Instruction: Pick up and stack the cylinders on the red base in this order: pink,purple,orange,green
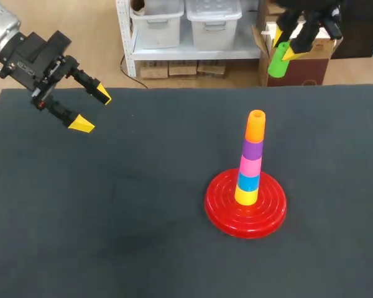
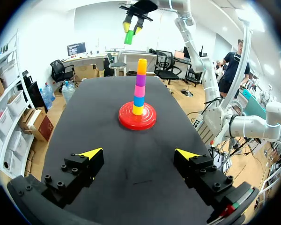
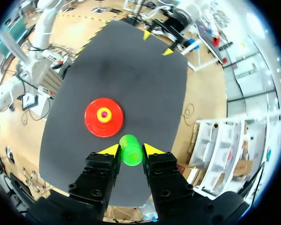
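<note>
Misalignment worried me: my right fingers (image 3: 110,150) clamped the green cylinder (image 3: 130,152) high over the far edge of the counter (image 1: 112,236), well apart from the orange cylinder (image 1: 255,127) topping the red base (image 1: 219,208); an off-centre descent could topple that stack (image 1: 251,164). Left fingers (image 2: 91,153) gaped empty.

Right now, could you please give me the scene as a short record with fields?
base: red base on the table
stack, bottom up: yellow cylinder, blue cylinder, pink cylinder, purple cylinder, orange cylinder
right tool: shut on the green cylinder, held up in the air
left tool: open, empty, away from the stack
remaining: green cylinder goes on top
</note>
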Controlling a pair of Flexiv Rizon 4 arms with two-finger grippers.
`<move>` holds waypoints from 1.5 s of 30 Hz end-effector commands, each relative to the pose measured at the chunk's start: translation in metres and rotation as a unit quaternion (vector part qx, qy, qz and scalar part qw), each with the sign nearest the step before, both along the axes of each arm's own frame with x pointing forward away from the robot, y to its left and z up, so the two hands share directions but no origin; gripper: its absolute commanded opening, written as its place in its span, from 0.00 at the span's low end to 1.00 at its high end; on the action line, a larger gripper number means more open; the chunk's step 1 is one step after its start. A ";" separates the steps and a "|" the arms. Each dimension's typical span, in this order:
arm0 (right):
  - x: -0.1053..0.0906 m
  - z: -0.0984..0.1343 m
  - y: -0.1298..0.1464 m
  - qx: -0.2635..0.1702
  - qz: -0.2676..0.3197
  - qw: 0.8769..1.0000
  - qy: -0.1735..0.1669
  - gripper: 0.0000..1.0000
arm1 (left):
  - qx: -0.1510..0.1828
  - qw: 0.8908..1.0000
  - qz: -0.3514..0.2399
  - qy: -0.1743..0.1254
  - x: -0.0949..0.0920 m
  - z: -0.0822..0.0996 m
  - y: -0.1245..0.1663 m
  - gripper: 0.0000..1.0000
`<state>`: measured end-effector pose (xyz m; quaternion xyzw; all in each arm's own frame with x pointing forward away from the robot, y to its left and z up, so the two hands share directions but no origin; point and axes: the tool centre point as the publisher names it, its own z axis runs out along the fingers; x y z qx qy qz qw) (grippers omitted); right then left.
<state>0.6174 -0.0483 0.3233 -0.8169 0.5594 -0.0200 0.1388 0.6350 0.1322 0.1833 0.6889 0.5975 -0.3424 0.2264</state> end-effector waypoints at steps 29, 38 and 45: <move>-0.046 -0.040 0.032 -0.080 0.059 0.991 0.085 0.00 | 0.000 1.000 -0.002 0.001 0.002 0.000 0.001 1.00; -0.040 -0.048 0.031 -0.080 0.051 0.991 0.091 0.00 | 0.000 1.000 -0.002 0.001 0.002 0.000 0.001 1.00; -0.032 -0.052 0.037 -0.077 0.056 0.991 0.090 0.00 | 0.000 1.000 -0.002 0.001 0.002 0.000 0.001 1.00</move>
